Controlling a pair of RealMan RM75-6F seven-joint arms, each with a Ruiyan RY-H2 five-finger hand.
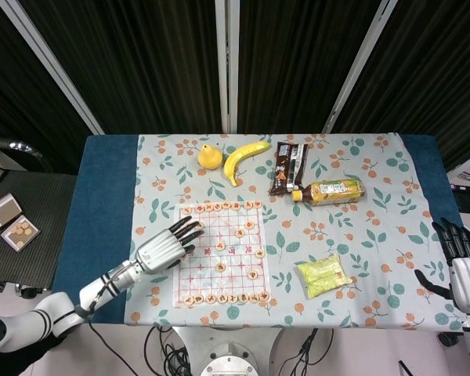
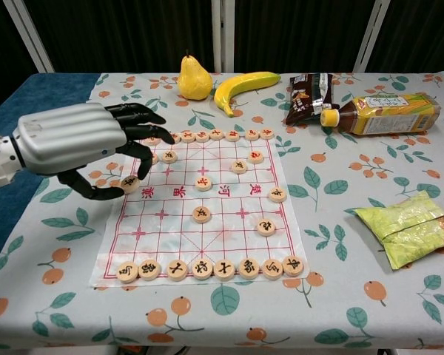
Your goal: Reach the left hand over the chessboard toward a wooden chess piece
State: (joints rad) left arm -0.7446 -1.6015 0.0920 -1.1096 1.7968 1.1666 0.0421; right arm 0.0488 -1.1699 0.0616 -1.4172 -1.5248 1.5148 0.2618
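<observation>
Left hand (image 2: 74, 144) hovered over left edge of chessboard (image 2: 207, 214), fingers (image 2: 137, 118) curled, holding a wooden chess piece. Thumb tip lay against that piece (image 2: 129, 182). Piece rows lined far and near board edges. Pear (image 2: 194, 77), banana (image 2: 240, 87), snack pack (image 2: 309, 96), bottle (image 2: 381, 112), green packet (image 2: 405, 225) lay on floral cloth (image 2: 333, 296).

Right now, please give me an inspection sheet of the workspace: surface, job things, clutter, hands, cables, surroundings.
Surface: table with blue cover and a floral cloth.
Job things: chessboard flat on the cloth; wooden chess pieces in rows along its far and near edges, some scattered between.
Clutter: pear, banana, snack packet, bottle on its side, green pouch.
Hands: left hand over the board's left edge, fingers curled, holding a wooden chess piece; right hand off the table's right edge, fingers apart.
Cables: some under the table's front edge.
Surroundings: dark curtain behind.
</observation>
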